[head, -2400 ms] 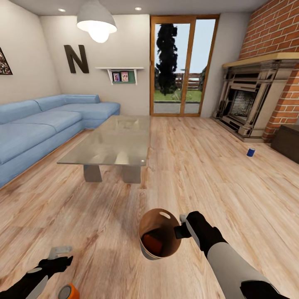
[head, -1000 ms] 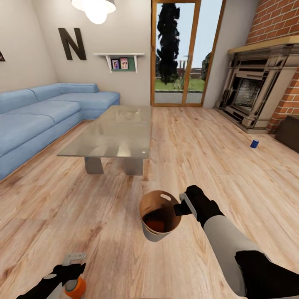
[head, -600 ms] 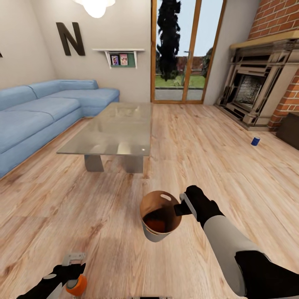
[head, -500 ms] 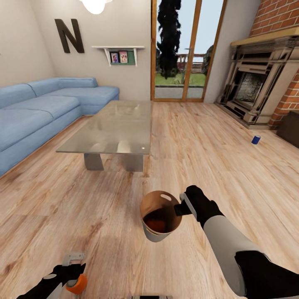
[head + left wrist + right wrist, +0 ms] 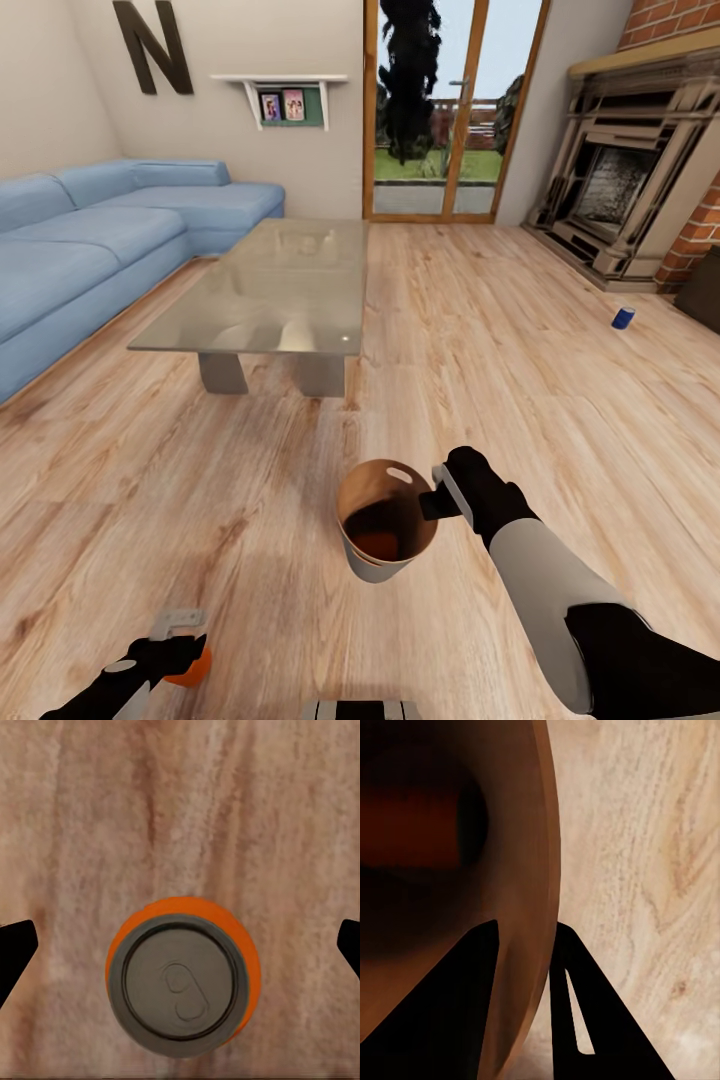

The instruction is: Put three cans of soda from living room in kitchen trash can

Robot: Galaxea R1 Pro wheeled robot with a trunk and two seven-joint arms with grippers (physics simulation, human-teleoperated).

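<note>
Head view tilted lower than before

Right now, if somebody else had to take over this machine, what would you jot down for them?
Right gripper: jaws shut on the bin rim, carried above the floor.
Left gripper: jaws open, above an upright orange can on the floor, not gripped.
Done: something orange, seemingly one can, lies in the bin.
Left: grab this orange can, fetch the blue can near the fireplace, then take the bin to the kitchen.
</note>
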